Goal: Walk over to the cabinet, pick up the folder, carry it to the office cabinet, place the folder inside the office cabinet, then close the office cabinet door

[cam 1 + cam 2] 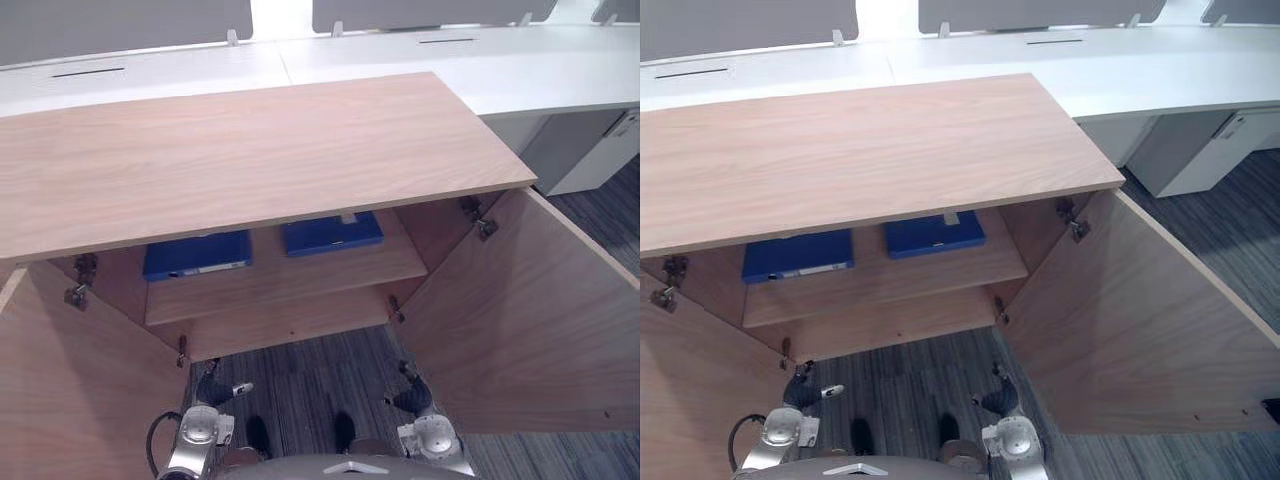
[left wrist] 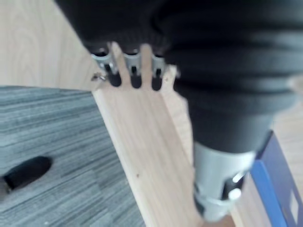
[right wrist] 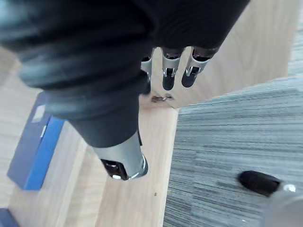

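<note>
In front of the open cabinet [image 1: 250,160], the left hand [image 1: 213,386] and right hand [image 1: 412,398] hang low between its swung-out doors [image 1: 510,320], fingers relaxed and empty. Inside the cabinet, two flat blue folders [image 1: 197,254] lie side by side, slightly apart, on the upper shelf [image 1: 290,278]; the left one has a pale strip along its front edge. White desks [image 1: 520,60] stand behind the cabinet.

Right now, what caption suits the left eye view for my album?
Open cabinet, two blue folders flat on its shelf; left hand and right hand hang empty before it.
</note>
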### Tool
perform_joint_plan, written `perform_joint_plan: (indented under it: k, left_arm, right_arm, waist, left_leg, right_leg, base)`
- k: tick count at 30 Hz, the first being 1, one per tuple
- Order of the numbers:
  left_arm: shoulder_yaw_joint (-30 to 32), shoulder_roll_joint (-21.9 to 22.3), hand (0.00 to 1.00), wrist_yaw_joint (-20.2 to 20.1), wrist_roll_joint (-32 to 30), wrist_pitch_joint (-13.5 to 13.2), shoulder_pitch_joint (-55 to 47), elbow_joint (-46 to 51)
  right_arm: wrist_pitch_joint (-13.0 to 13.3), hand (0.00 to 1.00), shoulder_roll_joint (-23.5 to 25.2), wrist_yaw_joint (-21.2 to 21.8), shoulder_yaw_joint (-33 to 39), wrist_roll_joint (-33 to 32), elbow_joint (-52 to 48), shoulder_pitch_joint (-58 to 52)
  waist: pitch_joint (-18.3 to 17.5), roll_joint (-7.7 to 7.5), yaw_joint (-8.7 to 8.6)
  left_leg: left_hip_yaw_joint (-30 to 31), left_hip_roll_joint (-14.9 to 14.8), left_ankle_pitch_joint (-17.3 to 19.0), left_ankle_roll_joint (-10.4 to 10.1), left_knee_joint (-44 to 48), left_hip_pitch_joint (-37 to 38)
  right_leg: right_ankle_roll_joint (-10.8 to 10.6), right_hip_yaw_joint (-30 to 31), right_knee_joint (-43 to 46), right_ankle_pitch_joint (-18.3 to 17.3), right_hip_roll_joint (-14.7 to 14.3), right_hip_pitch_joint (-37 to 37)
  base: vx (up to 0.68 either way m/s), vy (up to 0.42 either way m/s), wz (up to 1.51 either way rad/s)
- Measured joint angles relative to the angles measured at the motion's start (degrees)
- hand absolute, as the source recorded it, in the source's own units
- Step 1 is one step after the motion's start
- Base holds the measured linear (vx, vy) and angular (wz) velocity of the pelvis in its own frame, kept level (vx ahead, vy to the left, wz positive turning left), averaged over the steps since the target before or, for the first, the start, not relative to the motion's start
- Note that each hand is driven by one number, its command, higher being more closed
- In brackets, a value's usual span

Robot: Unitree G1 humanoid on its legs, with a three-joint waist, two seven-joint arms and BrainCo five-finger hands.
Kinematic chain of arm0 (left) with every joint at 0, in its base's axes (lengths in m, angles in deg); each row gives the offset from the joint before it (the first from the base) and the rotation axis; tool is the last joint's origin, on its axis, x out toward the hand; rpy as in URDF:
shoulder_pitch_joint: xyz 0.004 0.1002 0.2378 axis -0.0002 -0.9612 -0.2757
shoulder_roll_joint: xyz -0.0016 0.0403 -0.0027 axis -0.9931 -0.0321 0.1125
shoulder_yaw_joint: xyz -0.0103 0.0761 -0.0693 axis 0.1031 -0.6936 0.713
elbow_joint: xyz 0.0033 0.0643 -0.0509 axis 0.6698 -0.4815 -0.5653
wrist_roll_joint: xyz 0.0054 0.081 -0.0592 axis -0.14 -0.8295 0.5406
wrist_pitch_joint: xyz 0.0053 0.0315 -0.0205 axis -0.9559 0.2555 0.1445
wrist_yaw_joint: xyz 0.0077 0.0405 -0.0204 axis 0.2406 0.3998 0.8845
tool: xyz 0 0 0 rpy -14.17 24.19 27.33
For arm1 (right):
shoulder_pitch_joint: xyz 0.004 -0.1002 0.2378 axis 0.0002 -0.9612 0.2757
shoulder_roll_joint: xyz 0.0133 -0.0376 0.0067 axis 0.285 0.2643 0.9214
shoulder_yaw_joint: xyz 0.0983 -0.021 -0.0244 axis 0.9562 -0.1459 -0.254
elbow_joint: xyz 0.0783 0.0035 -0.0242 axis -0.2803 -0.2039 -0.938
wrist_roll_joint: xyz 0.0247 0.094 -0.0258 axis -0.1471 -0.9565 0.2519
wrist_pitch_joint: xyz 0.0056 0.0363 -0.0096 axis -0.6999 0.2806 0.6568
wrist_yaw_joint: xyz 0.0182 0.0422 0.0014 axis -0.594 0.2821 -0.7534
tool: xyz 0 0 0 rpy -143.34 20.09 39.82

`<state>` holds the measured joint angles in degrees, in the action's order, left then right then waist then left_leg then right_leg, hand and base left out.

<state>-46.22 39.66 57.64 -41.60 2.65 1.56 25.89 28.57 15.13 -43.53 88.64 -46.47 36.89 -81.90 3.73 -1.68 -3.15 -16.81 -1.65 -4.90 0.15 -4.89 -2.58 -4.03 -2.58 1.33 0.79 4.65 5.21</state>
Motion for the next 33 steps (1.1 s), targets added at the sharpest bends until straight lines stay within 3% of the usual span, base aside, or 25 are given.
perform_joint_plan:
  k: [6, 16, 20, 23, 33]
  left_arm:
    - [0.09, 0.03, 0.00, -0.11, -0.10, 0.39, -0.29, -3.37]
    - [-0.45, 0.07, 0.00, -0.17, -1.11, 0.92, -1.31, -5.48]
    - [-0.48, 0.09, 0.00, -0.18, -1.12, 0.96, -1.38, -5.29]
    - [-0.46, -0.08, 0.00, -0.18, -1.13, 0.99, -1.36, -4.94]
    - [-0.20, -0.10, 0.00, -0.42, -1.16, 1.44, -1.86, -0.24]
  right_arm:
    - [-1.93, 0.00, 1.59, -0.87, 2.72, -1.89, 3.14, -0.46]
    - [-2.03, 0.00, 3.13, -2.07, 8.06, -3.91, 5.07, -0.54]
    - [-2.07, 0.00, 4.65, -3.28, 13.30, -5.91, -4.24, -4.18]
    - [-1.86, 0.00, 4.89, -5.45, 19.63, -9.57, -10.99, -6.19]
    - [-1.68, 0.00, 6.41, -10.76, 34.46, -14.25, -23.53, -7.80]
  waist:
    - [-0.90, -0.42, -0.25]
    - [-1.48, -0.62, -0.48]
    - [-1.56, -0.50, -0.89]
    - [-1.60, -0.56, -2.44]
    - [-2.00, 0.13, -4.55]
  left_leg:
    - [-0.06, 0.66, 0.31, 0.43, -0.04, 1.31]
    - [-1.33, 1.50, 1.58, 1.07, -0.03, 4.00]
    - [-3.82, 1.37, 2.86, 0.69, -0.01, 5.22]
    - [-4.71, 1.40, 3.63, 0.65, 0.02, 5.71]
    - [-10.41, 0.91, 6.31, -0.20, 0.36, 8.58]
  right_leg:
    - [-0.01, 0.38, -1.11, 0.00, 0.46, -1.64]
    - [-0.75, 2.66, -1.04, 0.38, 0.91, -3.46]
    - [-0.78, 5.28, -1.04, 0.48, 0.56, -3.25]
    - [-0.59, 6.06, -0.88, 0.13, 0.47, -3.20]
    - [-0.37, 11.42, -0.34, 0.06, -0.82, -2.95]
  base:
    - [-0.02, 0.042, -0.04]
    - [0.04, 0.023, -0.08]
    - [0.04, 0.001, -0.32]
    - [0.05, 0.001, -0.21]
    - [0.05, -0.013, -0.30]
